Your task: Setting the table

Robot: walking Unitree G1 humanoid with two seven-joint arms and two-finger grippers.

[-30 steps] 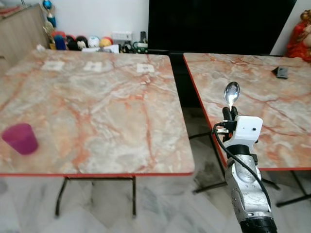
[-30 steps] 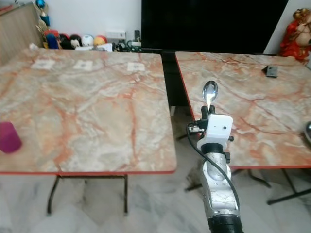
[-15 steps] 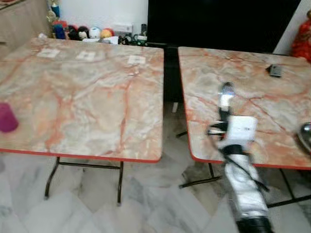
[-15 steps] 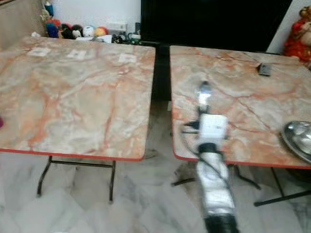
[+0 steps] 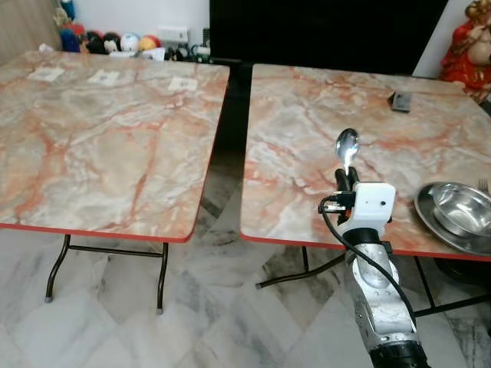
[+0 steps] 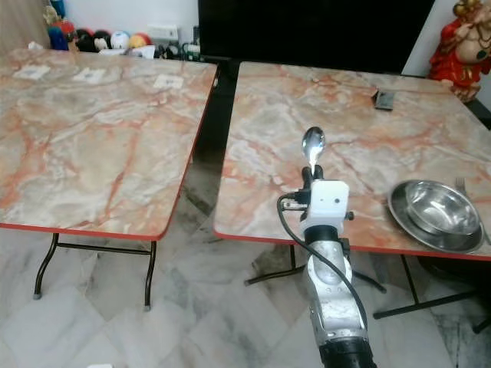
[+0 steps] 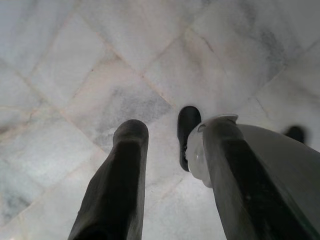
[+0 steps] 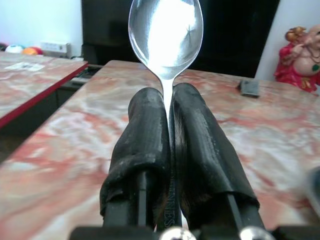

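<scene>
Right claw (image 5: 344,178) pinches a spoon (image 5: 347,146) by its handle, bowl pointing up, raised over the near edge of the right worktop (image 5: 307,146). Left claw (image 7: 170,165) hangs over the marble floor (image 7: 100,60), fingers apart, holding nothing. Steel bowl (image 5: 460,209) sits in a steel plate (image 5: 430,222) at that worktop's near right edge. Small dark object (image 5: 400,101) lies further back. Left worktop (image 5: 100,146) stands beside it across a gap, paper cards (image 5: 182,83) along its far side. Red figurine (image 5: 466,50) at the far right.

Partly readable letters on the spoon handle; no other readable text, labels or numbers anywhere.
</scene>
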